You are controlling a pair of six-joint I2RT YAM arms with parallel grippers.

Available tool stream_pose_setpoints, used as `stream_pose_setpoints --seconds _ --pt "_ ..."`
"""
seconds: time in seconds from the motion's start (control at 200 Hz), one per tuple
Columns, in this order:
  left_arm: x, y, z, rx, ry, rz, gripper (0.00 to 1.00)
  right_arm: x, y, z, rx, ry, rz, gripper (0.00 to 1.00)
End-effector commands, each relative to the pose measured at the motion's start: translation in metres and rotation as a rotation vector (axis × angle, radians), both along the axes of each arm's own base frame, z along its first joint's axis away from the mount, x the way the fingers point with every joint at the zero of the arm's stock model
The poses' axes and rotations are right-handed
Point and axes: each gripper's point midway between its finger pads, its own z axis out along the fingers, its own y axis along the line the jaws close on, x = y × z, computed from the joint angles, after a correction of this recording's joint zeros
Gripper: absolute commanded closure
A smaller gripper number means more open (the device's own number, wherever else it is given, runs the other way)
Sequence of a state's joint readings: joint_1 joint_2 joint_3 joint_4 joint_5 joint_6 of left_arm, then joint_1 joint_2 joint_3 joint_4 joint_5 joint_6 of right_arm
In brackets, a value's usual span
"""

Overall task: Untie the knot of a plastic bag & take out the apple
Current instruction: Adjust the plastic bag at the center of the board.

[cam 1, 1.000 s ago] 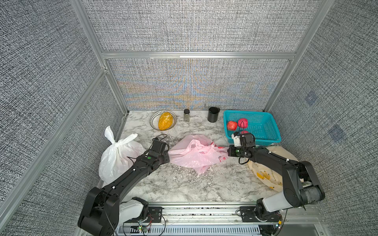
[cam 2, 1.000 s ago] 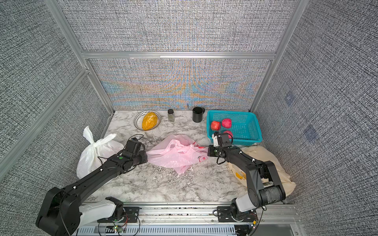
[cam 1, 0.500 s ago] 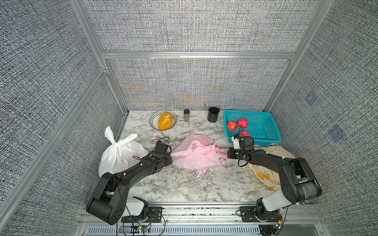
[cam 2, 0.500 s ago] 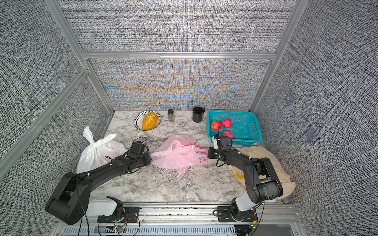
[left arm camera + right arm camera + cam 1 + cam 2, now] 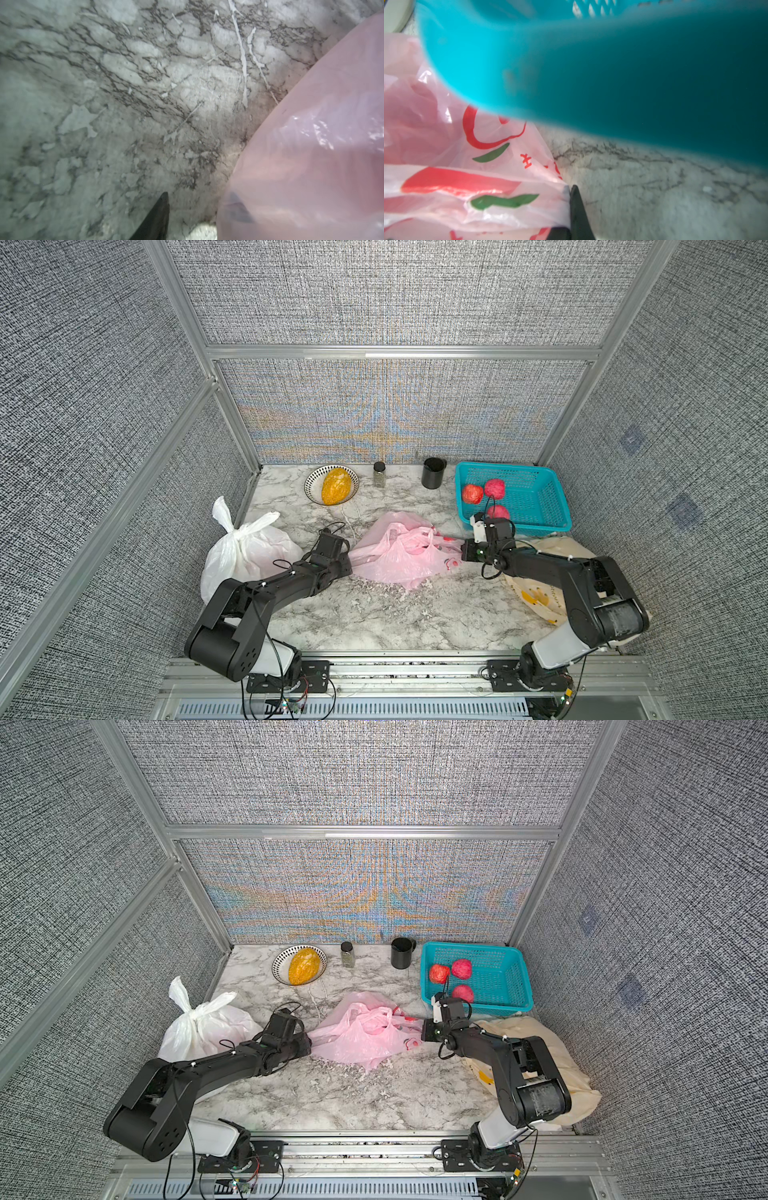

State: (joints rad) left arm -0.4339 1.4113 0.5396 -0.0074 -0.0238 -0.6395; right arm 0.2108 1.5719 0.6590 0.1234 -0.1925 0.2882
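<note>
Left gripper [image 5: 199, 196] spread, one finger [image 5: 236, 209] under the pink bag [image 5: 395, 562] film. Bag lies mid-table between both grippers, apple [image 5: 411, 549] only a reddish blur inside. Right gripper [image 5: 571, 193] clamps the bag's edge tight, just beside teal basket [image 5: 536, 497].

Grey woven-fabric panels [image 5: 395, 294] enclose three sides; aluminium frame posts [image 5: 185, 306] at the joints; back panel [image 5: 395, 414] shows coloured moiré; white marble-patterned counter [image 5: 374, 614], grey-veined; aluminium rail [image 5: 395, 672] along its front edge; light even, diffuse.
</note>
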Motion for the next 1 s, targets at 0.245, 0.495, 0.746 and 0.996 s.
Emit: stream_pose_setpoints --seconds 0.245,0.495,0.746,0.996 --pt "0.005 -0.007 0.079 -0.003 -0.180 -0.070 0.15 -0.009 0.019 0.047 0.010 -0.014 0.059 0.62" --pt "0.006 -0.014 0.112 -0.028 -0.248 -0.116 0.00 0.000 0.036 0.096 0.017 -0.099 0.101 0.49" --pt "0.010 -0.029 0.122 -0.032 -0.273 -0.191 0.00 -0.005 0.052 0.140 0.043 -0.189 0.148 0.37" --pt "0.013 -0.052 0.125 -0.019 -0.273 -0.271 0.00 -0.001 0.118 0.155 0.086 -0.209 0.355 0.31"
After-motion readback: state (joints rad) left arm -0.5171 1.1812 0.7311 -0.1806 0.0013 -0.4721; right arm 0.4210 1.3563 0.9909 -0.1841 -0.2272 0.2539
